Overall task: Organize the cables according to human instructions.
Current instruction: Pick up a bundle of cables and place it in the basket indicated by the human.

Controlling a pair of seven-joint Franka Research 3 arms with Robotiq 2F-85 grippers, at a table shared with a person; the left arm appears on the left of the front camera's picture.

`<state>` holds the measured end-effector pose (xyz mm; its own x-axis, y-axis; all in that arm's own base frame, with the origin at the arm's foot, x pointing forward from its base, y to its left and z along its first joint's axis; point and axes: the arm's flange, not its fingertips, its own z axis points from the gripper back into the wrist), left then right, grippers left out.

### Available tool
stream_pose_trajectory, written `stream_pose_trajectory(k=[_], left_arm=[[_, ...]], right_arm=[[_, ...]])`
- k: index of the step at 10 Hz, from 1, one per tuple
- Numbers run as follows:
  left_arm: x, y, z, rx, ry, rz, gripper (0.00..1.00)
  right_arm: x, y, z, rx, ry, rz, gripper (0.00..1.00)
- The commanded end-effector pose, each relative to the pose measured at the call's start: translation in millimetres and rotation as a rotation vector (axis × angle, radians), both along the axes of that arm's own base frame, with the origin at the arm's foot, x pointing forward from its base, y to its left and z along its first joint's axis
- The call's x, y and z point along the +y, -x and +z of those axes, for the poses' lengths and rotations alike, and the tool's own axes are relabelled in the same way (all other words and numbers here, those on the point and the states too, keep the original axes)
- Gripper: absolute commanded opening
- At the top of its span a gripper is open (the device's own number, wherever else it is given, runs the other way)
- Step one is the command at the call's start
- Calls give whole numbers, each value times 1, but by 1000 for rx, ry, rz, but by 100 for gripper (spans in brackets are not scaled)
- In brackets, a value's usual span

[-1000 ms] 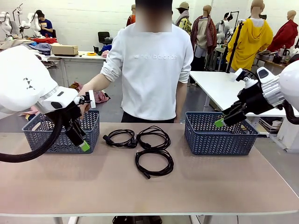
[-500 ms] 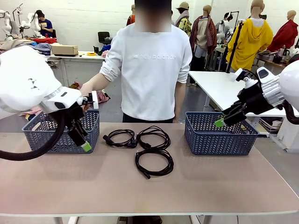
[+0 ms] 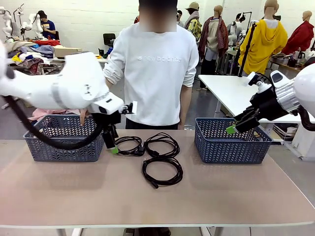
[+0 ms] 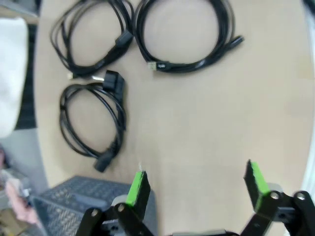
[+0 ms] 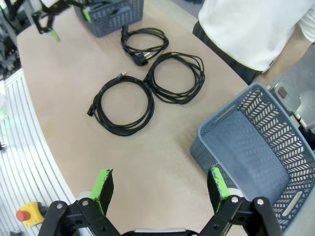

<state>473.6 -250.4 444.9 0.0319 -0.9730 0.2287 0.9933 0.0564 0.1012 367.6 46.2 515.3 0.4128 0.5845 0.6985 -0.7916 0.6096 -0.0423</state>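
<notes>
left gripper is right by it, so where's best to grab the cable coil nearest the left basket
Likely the plain arc of the cable coil away from its plug ends, left gripper coming straight down, open jaws straddling the strands. It lies flat on the table, so only the top is reachable.

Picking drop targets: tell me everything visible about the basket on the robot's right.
The right basket is blue-grey and looks like plastic. It is rectangular, with herringbone-slotted walls, a solid floor and a handle slot in one end wall. It stands upright on the table, toward its right side, and is empty inside. Nothing but the table visibly touches it.
</notes>
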Motion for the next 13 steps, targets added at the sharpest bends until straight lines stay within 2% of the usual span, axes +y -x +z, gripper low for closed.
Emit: stream_pose_trajectory(k=[1,5,13], left_arm=[[-12,-35,-6,-19,-66,-41,100],[-21,-64,-26,-26,-126,-46,100],[-24,-63,-31,-23,-101,-69,100]], right_arm=[[-1,-2,-1,-7,-16,16,100],[-1,-2,-1,-7,-16,16,100],[-1,-2,-1,-7,-16,16,100]])
